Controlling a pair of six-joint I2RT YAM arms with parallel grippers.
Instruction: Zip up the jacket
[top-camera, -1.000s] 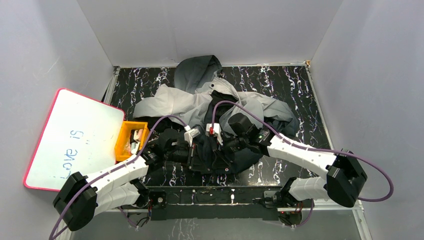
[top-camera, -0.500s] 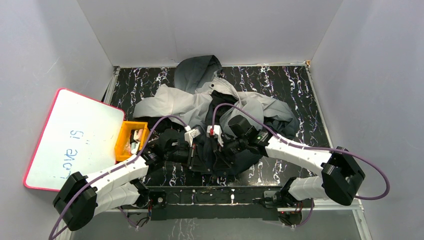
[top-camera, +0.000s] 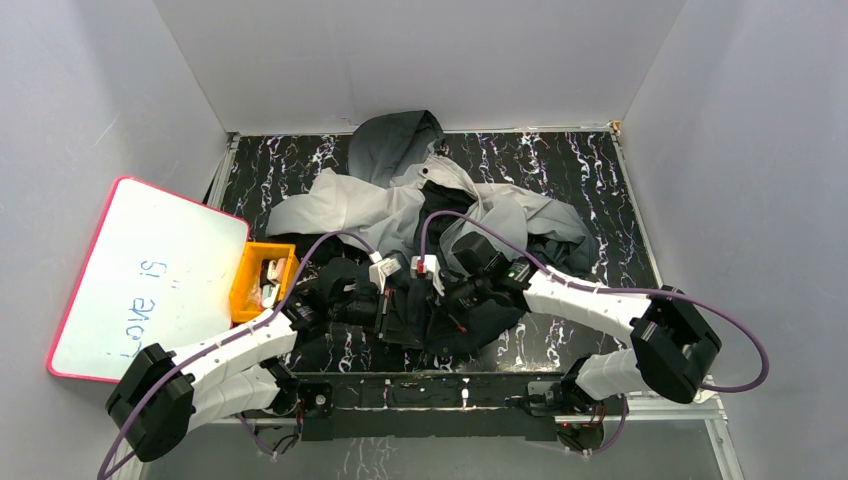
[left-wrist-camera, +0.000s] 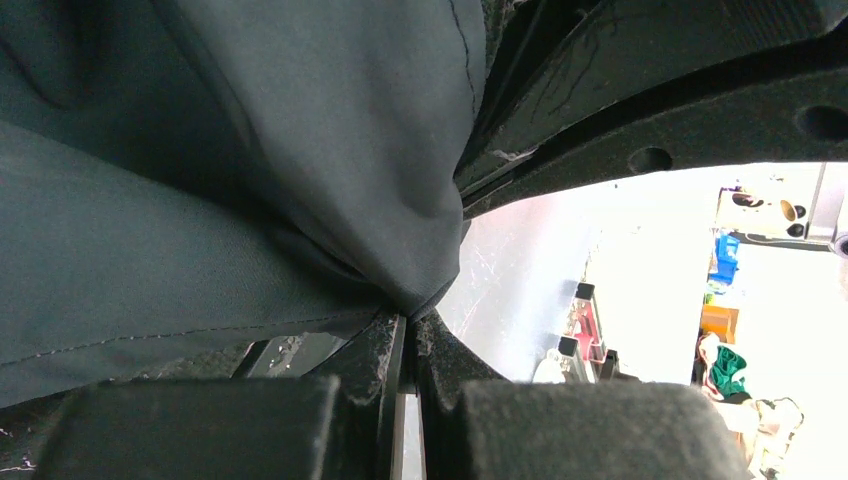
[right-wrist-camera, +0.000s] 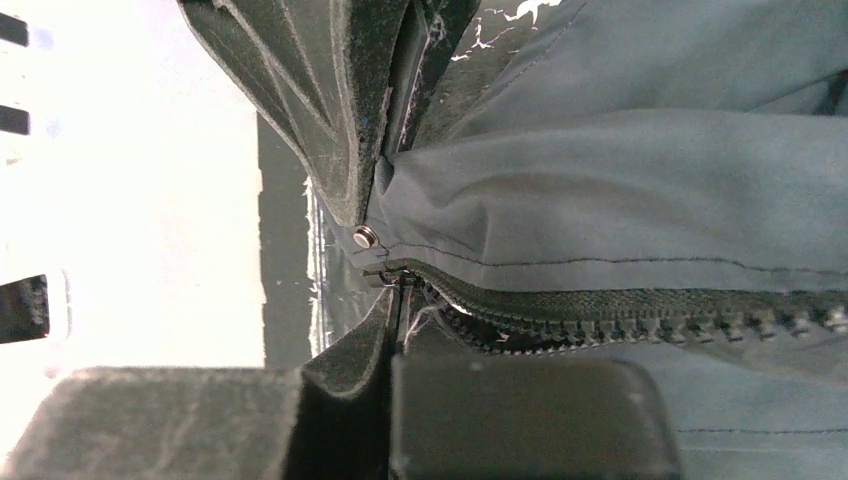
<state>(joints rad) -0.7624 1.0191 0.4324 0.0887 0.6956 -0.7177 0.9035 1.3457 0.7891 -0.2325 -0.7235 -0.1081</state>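
Note:
The jacket (top-camera: 400, 205) lies crumpled in the middle of the table, light grey at the back and dark at the near hem. Both grippers meet at that dark hem. My left gripper (top-camera: 392, 305) (left-wrist-camera: 408, 318) is shut on a fold of the dark fabric (left-wrist-camera: 250, 150). Right beside it, my right gripper (top-camera: 440, 300) (right-wrist-camera: 397, 290) is shut at the bottom end of the zipper (right-wrist-camera: 620, 310), just below a small metal stud (right-wrist-camera: 365, 237). The zipper's two rows of teeth run off to the right, parted near the jaws.
An orange bin (top-camera: 262, 282) with small parts stands left of the left arm. A pink-edged whiteboard (top-camera: 150, 275) leans at the far left. White walls close in the black marbled table (top-camera: 560, 170) at the back and on both sides.
My right gripper has closed on the zipper's bottom end, and it has moved slightly down. The left gripper has kept its hold.

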